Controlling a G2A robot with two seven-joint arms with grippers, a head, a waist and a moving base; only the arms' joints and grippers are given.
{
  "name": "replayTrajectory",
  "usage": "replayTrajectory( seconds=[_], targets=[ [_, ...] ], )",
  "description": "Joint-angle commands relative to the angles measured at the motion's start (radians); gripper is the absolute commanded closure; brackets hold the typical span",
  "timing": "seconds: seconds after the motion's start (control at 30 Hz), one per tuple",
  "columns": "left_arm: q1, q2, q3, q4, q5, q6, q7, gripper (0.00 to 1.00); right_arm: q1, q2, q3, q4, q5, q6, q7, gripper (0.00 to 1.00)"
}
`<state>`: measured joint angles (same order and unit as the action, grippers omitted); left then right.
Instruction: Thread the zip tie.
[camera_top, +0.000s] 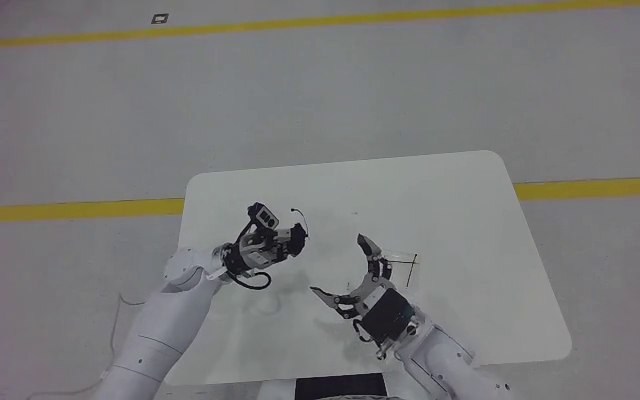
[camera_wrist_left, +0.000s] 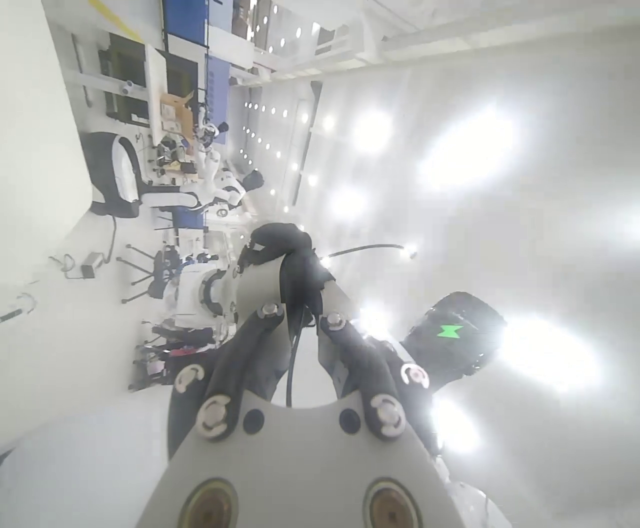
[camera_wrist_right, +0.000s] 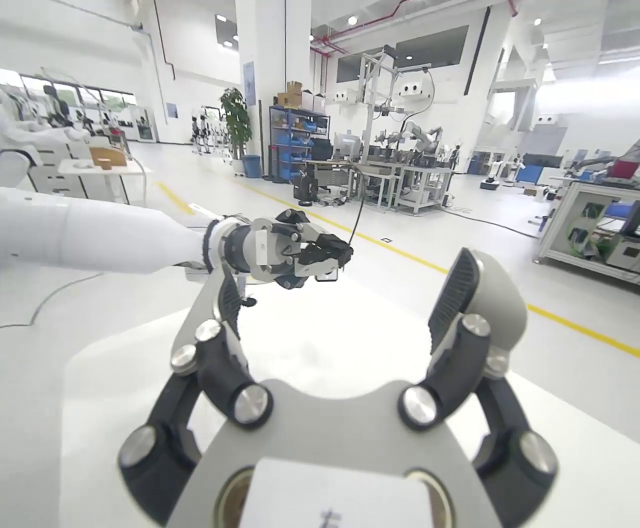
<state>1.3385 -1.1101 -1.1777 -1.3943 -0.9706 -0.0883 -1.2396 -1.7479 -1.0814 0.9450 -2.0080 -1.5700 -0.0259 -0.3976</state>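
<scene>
The zip tie (camera_top: 299, 218) rises up-frame from the left hand (camera_top: 296, 238) gripping it; the open right hand (camera_top: 338, 266) sits lower right.

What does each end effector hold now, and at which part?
The left end effector is shut on the zip tie, partway along its strap, both ends free. The right end effector is open, holding nothing.

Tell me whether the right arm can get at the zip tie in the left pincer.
Probably yes. The right pincer is open and faces the left pincer, shut on the zip tie; its free end sticks out, with nothing between them.
</scene>
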Motion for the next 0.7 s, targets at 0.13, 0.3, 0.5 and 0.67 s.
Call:
replayTrajectory(
  seconds=[0.13, 0.3, 0.5, 0.67],
  targets=[
    [-0.004, -0.001, 0.005, 0.004, -0.032, 0.025, 0.013, 1.0, 0.137, 0.096, -0.116, 0.011, 0.0, 0.113, 0.053, 0.0],
    [-0.009, -0.001, 0.006, 0.007, -0.034, 0.043, 0.037, 1.0, 0.255, 0.173, -0.255, 0.027, 0.0, 0.232, 0.087, 0.0],
    [-0.007, 0.0, 0.006, 0.005, -0.04, 0.052, 0.052, 1.0, 0.391, 0.239, -0.421, 0.032, 0.0, 0.366, 0.142, 0.0],
    [-0.007, 0.0, 0.009, 0.007, -0.034, 0.05, 0.07, 1.0, 0.426, 0.255, -0.449, 0.017, 0.0, 0.366, 0.176, 0.0]
  ],
)
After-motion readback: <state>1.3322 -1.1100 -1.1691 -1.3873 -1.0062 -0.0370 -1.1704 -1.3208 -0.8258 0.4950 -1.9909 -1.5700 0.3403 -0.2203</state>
